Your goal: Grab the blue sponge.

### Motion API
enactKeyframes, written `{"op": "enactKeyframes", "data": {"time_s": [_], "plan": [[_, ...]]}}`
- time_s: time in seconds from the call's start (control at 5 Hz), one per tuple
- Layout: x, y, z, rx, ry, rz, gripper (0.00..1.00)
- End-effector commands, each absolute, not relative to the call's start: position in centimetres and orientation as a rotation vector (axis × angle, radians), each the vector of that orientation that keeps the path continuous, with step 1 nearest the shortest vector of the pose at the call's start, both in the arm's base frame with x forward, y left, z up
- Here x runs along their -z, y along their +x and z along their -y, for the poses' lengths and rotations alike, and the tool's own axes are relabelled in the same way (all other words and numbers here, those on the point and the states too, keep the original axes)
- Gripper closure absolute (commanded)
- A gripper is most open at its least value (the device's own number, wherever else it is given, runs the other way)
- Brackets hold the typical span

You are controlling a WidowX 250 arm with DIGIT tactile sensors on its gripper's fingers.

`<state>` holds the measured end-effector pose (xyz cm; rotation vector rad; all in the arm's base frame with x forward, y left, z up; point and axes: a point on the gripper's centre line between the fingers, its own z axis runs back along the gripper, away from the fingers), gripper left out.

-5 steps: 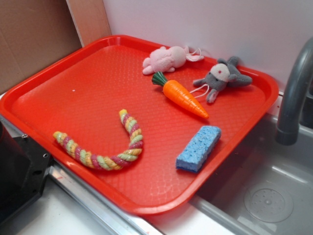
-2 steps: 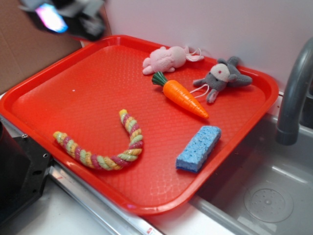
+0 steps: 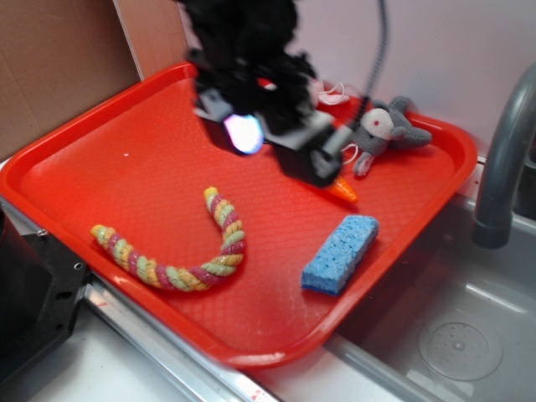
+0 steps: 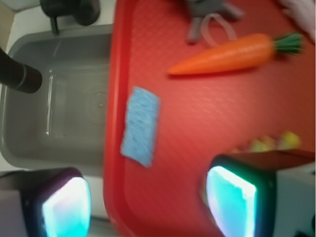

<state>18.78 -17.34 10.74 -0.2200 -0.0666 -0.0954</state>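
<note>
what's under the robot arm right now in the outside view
The arm covers the pink plush and most of the toy carrot; only its orange tip shows. The wrist view shows the whole carrot lying on the red tray. The blue sponge lies uncovered.

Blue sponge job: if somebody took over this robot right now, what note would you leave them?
Gripper: open and empty, fingers apart, up above the red tray, holding nothing.
Blue sponge: lying flat near the tray's edge beside the sink, untouched. The toy carrot lies apart from it.
Done: the arm is over the tray.
Left: centre the gripper over the sponge, lower, shut on it, lift.
</note>
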Motion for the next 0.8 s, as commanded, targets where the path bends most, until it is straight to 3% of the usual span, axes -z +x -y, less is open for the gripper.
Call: {"op": "enactKeyframes", "data": {"time_s": [0.0,0.6], "plan": [[-6.5,19.6,18.1,0.114,-0.188,0.041,0.00],[-2.8,20.8,18.1,0.071,-0.141,0.041,0.00]]}}
